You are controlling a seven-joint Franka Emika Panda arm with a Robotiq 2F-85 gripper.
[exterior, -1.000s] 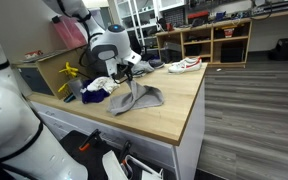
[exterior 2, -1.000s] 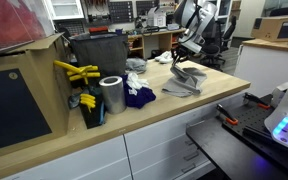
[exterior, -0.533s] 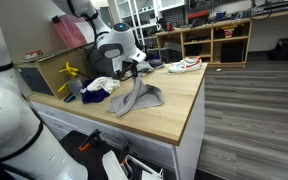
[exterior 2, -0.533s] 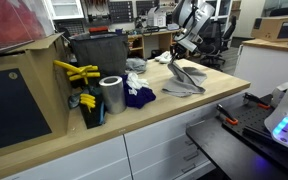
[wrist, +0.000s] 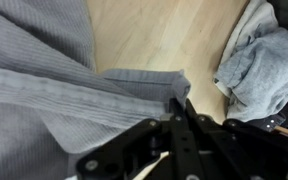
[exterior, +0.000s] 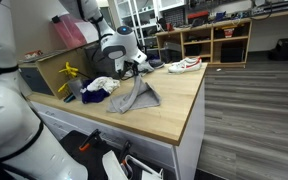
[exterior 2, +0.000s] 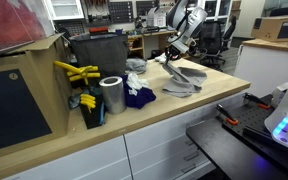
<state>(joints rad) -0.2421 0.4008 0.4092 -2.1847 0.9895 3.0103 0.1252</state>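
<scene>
A grey cloth [exterior: 141,97] lies on the wooden worktop [exterior: 174,115], with one edge lifted. My gripper [exterior: 136,68] is shut on that lifted edge and holds it above the worktop; an exterior view shows the gripper [exterior 2: 170,56] up and to the left of the rest of the cloth [exterior 2: 187,82]. In the wrist view the closed fingertips [wrist: 179,101] pinch a fold of the grey ribbed cloth [wrist: 54,95], which fills the left of the picture over bare wood [wrist: 154,35].
A pile of white and blue cloths [exterior: 99,90] lies beside the gripper, also seen as a blue cloth [exterior 2: 138,97] and a light bundle [wrist: 256,60]. A white shoe [exterior: 185,65] sits at the far end. A metal can [exterior 2: 111,95], dark bin [exterior 2: 96,52] and yellow tools [exterior 2: 77,72] stand along the back.
The gripper has carried the pinched edge of the grey cloth away from my base. The cloth now folds over itself more.
</scene>
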